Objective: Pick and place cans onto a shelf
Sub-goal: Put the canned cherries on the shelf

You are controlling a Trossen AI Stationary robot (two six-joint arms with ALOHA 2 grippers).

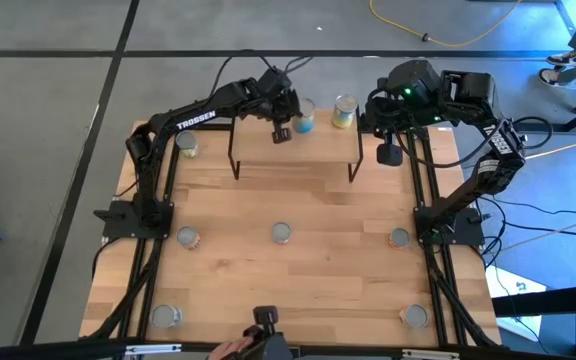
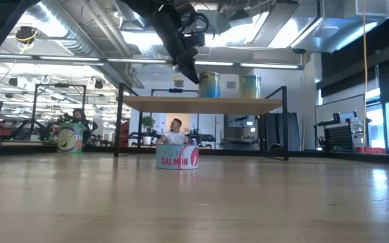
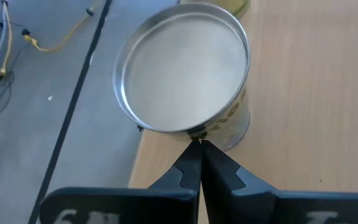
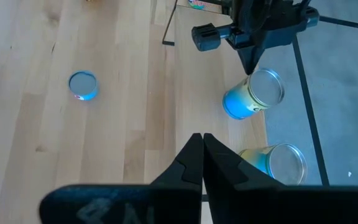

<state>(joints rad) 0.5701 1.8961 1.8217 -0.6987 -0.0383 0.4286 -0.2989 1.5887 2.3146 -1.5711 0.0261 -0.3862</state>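
The shelf [image 1: 296, 150] stands at the table's far middle on thin black legs. Two cans stand upright on its far edge: a blue-and-yellow one [image 1: 303, 118] and a yellow one [image 1: 344, 110]. My left gripper [image 1: 282, 128] is shut, with its tips at the blue can's silvery top [image 3: 182, 68]. It also shows in the right wrist view [image 4: 252, 65], pointing down at that can [image 4: 253, 96]. My right gripper [image 1: 389, 152] is shut and empty, beside the shelf's right end. Several more cans stand on the table, among them the middle one [image 1: 281, 233]. My left gripper's shut fingertips [image 3: 197, 144] stand at the rim of the blue can's top [image 3: 194, 129], slanting down from above. I cannot tell whether they touch it. The can stands upright on the shelf.
Cans stand on the table at the far left [image 1: 186, 145], mid left [image 1: 187, 237], mid right [image 1: 399, 237], near left [image 1: 165, 315] and near right [image 1: 415, 315]. A person's hand [image 1: 233, 348] shows at the near edge. The bare wood between the cans is free.
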